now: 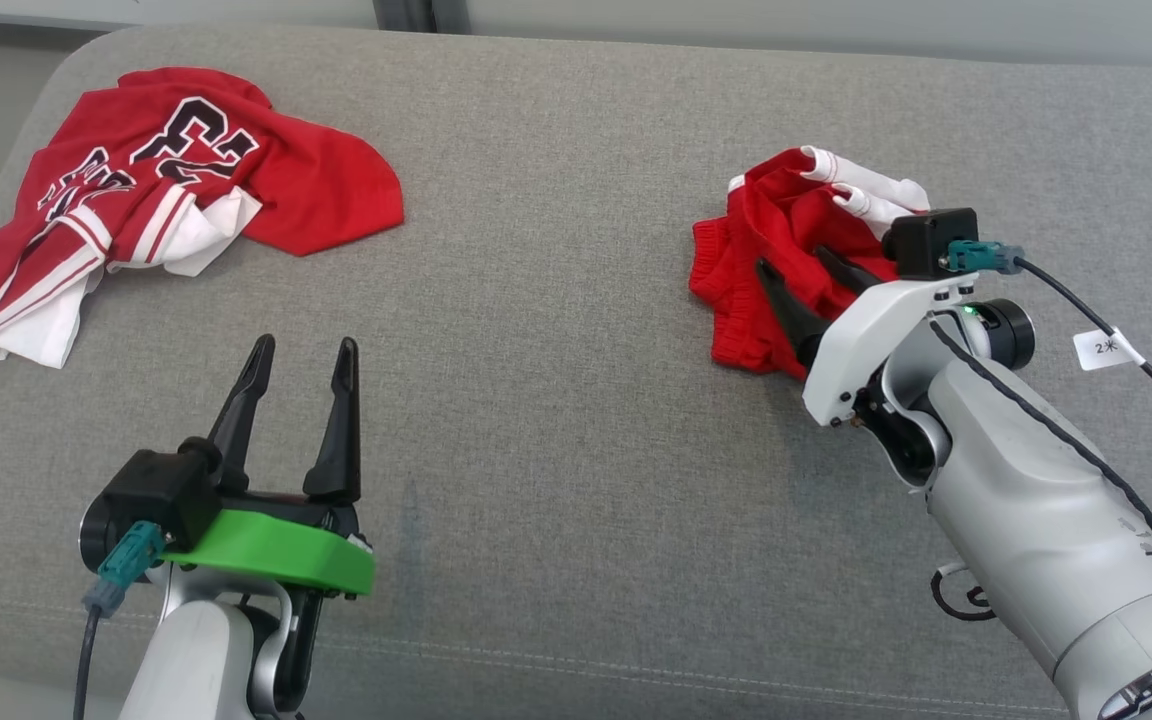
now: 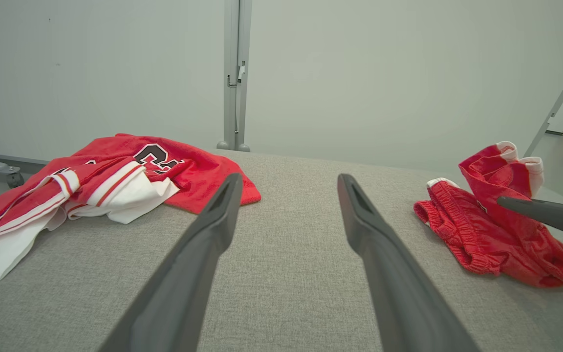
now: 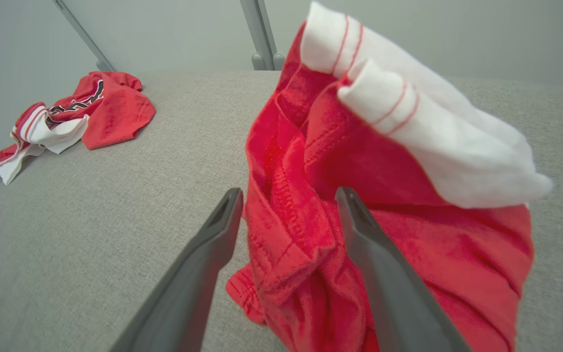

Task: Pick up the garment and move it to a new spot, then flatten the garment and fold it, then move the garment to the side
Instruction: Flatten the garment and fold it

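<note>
Setting: a broad grey woven padded surface (image 1: pixel 576 200) with a rounded corner at the upper left of the head view. A pale wall (image 2: pixel 359 73) and a grey metal post (image 2: pixel 235 73) stand behind it in the left wrist view.

Item 1: red jersey (image 1: pixel 166 190), upper left of the head view, crumpled, with white panels and red-and-white striped trim. We read its black, white-edged numerals as 23, seen upside down. The lettering beside them is too folded to read.

Item 2: red shorts (image 1: pixel 766 225), right of centre in the head view and well apart from the jersey. They are heaped rather than spread, with white striped hems standing up at the top and an elastic waistband toward the lower left. We take this as the garment in hand.

Item 3: right end effector (image 1: pixel 791 258), fingers spread and resting down in the heap. A red fold lies between them in the right wrist view, and we see nothing pinched.

Item 4: left end effector (image 1: pixel 305 345), lower left, fingers apart, empty, over bare surface.

Item 5: white tag (image 1: pixel 1106 349) on the right arm's cable, marked "2" and a star-like sign.

Step, as we judge it: the shorts sit at their spot but are not yet flattened. The next move likely calls for finding the waistband or a hem edge, closing on a single layer, and bringing the left arm across so both can draw the cloth out flat.
</note>
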You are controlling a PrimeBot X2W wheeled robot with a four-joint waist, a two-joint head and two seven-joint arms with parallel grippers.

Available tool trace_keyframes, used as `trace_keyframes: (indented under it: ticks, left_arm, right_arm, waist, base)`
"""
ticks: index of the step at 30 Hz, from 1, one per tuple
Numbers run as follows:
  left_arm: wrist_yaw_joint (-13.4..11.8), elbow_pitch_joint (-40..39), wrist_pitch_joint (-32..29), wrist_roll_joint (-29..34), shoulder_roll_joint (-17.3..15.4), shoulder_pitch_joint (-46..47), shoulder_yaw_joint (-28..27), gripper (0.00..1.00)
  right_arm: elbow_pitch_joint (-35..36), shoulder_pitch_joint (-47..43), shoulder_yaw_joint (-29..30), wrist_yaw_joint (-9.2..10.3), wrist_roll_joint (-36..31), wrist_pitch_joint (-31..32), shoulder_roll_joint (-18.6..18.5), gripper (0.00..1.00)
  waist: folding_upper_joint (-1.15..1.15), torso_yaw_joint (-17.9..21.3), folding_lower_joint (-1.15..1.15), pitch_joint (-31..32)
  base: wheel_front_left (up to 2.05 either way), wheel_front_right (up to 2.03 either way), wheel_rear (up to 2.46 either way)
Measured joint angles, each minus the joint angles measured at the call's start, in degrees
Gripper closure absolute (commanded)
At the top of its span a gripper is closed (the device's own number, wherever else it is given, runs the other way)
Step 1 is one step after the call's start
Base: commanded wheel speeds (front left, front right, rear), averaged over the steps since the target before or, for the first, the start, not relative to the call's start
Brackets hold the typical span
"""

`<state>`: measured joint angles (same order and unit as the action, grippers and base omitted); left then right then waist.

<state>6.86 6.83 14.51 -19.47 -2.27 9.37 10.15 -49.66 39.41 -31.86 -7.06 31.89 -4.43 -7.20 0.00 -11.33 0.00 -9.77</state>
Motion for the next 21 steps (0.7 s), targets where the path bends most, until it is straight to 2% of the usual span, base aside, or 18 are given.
trace_keyframes:
  ticks: [8,14,21]
  left_arm:
    - [-0.07,-0.13,0.00,0.00,0.00,-0.15,-0.66,0.00]
    - [-0.18,-0.52,0.00,0.03,0.00,-1.59,-1.44,0.00]
    - [-0.18,-1.27,0.00,0.11,0.00,-1.88,-1.37,0.00]
  right_arm:
    - [2.46,-0.09,-1.56,0.00,2.37,-0.67,-0.54,0.00]
    - [6.26,-1.58,0.85,0.00,6.48,-4.43,-1.65,0.00]
    - [7.55,-4.04,2.98,0.00,7.71,-6.50,-4.53,0.00]
  waist:
    - [0.00,0.84,0.00,0.42]
    - [0.00,2.35,0.00,1.13]
    - [0.00,4.04,0.00,0.66]
  base:
    - [0.00,0.00,0.00]
    - [0.00,0.00,0.00]
    - [0.00,0.00,0.00]
